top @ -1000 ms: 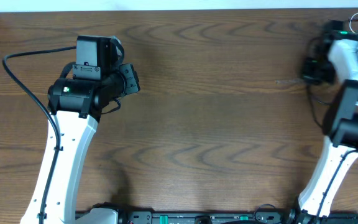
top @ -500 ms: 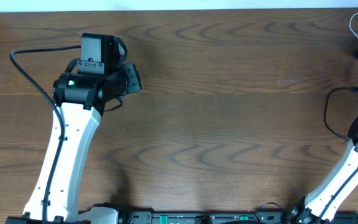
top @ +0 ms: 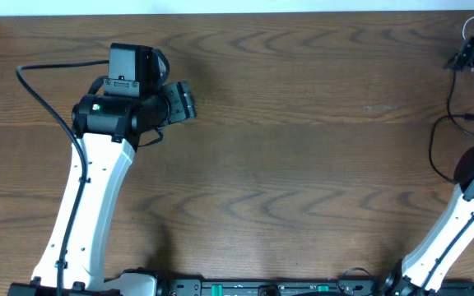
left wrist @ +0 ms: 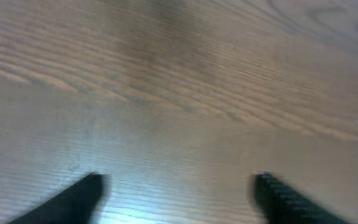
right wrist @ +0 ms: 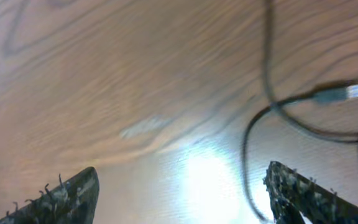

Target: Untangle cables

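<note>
The left tool (left wrist: pixel 179 182) hangs over the wooden surface (top: pixel 303 164) on the left side, fingers spread wide with nothing between them. Well to the right, the black cable (right wrist: pixel 270 99) lies in curves on the surface, ending in a silver-tipped plug (right wrist: pixel 339 93). The right tool (right wrist: pixel 182 171) hovers above it, released and empty. The white cable (top: pixel 470 26) loops at the far right corner.

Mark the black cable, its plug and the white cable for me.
black cable (right wrist: pixel 245 146): right wrist view, on the bend of its loop.
plug (right wrist: pixel 334 94): right wrist view, on its dark body.
white cable (top: pixel 467 25): overhead view, on the left curve of its loop, top right of the picture.
</note>
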You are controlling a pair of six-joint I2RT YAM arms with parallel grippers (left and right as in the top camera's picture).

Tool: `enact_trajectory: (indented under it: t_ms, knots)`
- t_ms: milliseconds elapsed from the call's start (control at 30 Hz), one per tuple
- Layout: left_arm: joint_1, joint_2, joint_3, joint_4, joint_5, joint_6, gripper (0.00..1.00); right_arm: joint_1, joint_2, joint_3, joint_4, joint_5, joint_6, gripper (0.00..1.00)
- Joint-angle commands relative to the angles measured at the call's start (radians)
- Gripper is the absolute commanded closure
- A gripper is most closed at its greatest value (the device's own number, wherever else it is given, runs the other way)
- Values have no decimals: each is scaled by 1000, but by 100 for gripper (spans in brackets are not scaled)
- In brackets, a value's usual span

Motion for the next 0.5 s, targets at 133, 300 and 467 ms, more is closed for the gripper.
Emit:
enact_trajectory:
  t_ms: [133,300,467]
  knots:
    - [5,3,5,0,-3,-1,0,161,-309,43,-91,-21,-64,18]
    - [4,3,5,0,-3,-1,0,251,-496,43,-156,-22,-66,1]
    - [4,3,5,0,-3,-1,0,308,-648,43,-174,-29,-62,1]
